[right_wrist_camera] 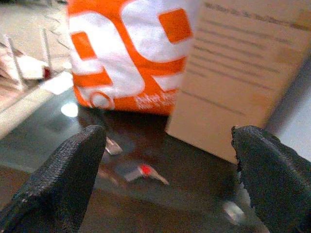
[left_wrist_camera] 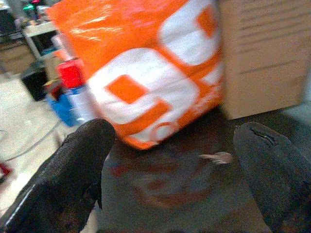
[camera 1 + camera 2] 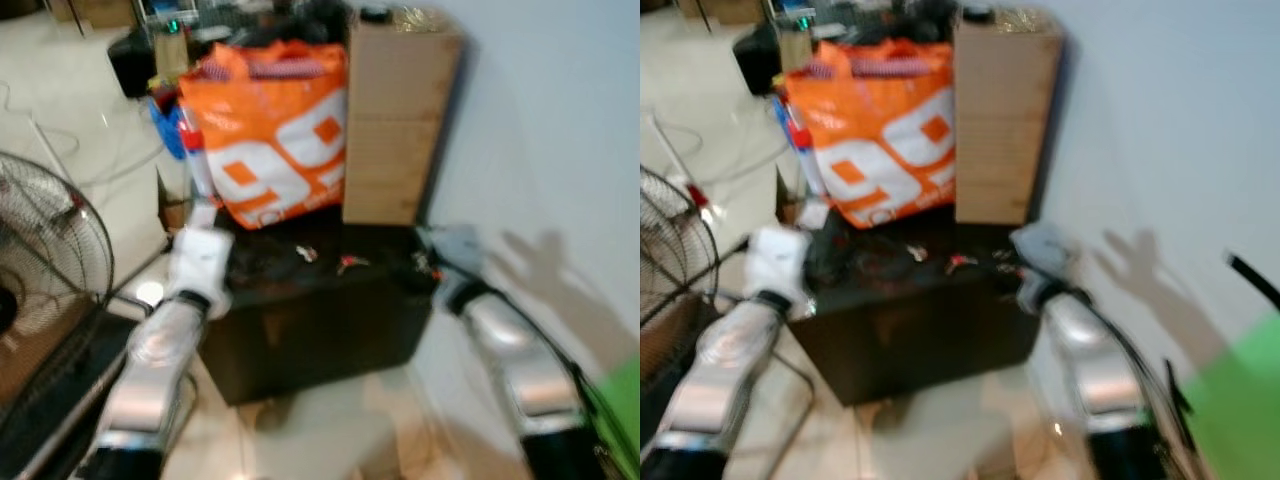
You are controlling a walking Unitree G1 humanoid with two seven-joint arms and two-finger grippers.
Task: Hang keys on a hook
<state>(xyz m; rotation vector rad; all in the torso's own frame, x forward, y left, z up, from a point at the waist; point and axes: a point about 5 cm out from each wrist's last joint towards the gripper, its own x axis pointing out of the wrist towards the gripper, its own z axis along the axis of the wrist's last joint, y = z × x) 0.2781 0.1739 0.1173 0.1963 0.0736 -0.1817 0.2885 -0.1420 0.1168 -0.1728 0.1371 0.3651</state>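
While both arms reach toward the dark table (image 3: 300, 340), nothing is grasped yet: right gripper (image 1: 170, 179) fingers spread wide and empty, left gripper (image 2: 170, 179) likewise wide and empty. Keys (image 1: 143, 172), small with a red tag, lie on the tabletop just ahead of the right gripper, before the cardboard box (image 3: 395, 120) and orange bag (image 3: 270, 130). Step looks like approach for pickup. Next: lower right gripper over keys, close. Hook not visible; head views blurred.
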